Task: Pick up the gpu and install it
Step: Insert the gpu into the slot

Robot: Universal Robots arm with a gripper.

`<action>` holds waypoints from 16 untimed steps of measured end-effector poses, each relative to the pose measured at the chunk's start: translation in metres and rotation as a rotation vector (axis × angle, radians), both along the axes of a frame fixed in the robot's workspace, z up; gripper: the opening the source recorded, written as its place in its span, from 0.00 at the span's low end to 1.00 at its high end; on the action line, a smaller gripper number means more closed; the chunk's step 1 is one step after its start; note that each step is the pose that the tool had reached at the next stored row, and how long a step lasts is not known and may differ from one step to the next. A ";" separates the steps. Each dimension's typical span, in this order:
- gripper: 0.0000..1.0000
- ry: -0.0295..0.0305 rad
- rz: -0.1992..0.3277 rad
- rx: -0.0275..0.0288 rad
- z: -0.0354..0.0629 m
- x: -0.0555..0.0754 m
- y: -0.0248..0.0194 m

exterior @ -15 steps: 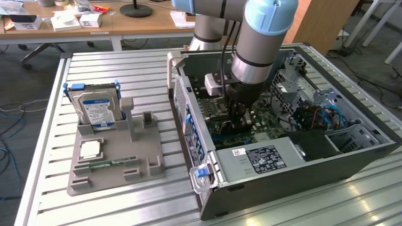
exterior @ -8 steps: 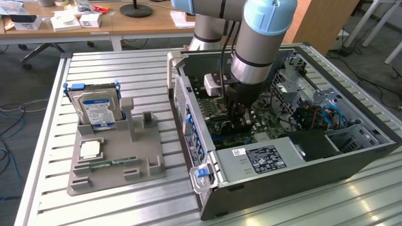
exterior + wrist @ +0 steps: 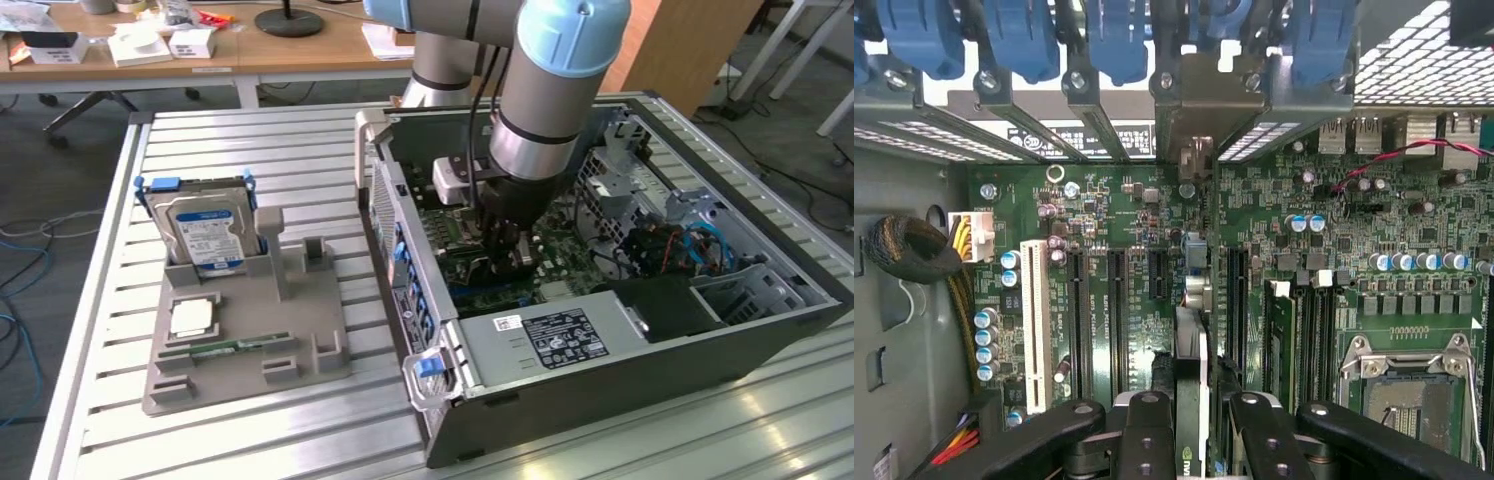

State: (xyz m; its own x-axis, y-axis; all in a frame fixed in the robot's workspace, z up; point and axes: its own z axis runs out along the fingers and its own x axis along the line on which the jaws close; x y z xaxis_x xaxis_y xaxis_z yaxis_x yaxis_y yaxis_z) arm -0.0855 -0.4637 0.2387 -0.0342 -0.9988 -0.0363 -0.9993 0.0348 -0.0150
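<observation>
My gripper (image 3: pixel 511 262) reaches down into the open computer case (image 3: pixel 627 385), low over the green motherboard (image 3: pixel 1124 210). In the wrist view the gpu (image 3: pixel 1192 345) shows edge-on as a thin card between my two black fingers (image 3: pixel 1146 430), and the gripper (image 3: pixel 1197 410) is shut on it. The card runs along the board between the black expansion slots (image 3: pixel 1116 320), and its metal bracket (image 3: pixel 1199 105) reaches the slot openings in the case's rear wall. I cannot tell whether its edge is seated in a slot.
Blue slot latches (image 3: pixel 1019 40) line the rear wall. A white slot (image 3: pixel 1036 320), a cable bundle (image 3: pixel 914 250) and the CPU socket (image 3: pixel 1404 390) flank the card. Outside the case, a grey holder (image 3: pixel 247 340) carries a hard drive (image 3: pixel 207 235) and a memory stick (image 3: pixel 240 347).
</observation>
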 end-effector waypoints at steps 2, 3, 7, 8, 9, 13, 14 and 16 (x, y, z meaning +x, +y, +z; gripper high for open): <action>0.26 0.0002 0.000 -0.0004 0.0002 0.000 0.0000; 0.26 0.0003 0.000 -0.0005 0.0002 0.000 -0.0001; 0.33 0.0002 0.000 -0.0002 0.0002 0.000 0.0000; 0.33 0.0002 0.000 -0.0003 0.0003 0.000 -0.0001; 0.33 0.0003 0.000 -0.0003 0.0003 0.000 -0.0001; 0.33 0.0003 0.000 -0.0004 0.0029 0.000 -0.0001; 0.33 0.0003 0.000 -0.0004 0.0049 0.000 -0.0001; 0.33 0.0003 0.000 -0.0004 0.0089 0.000 -0.0001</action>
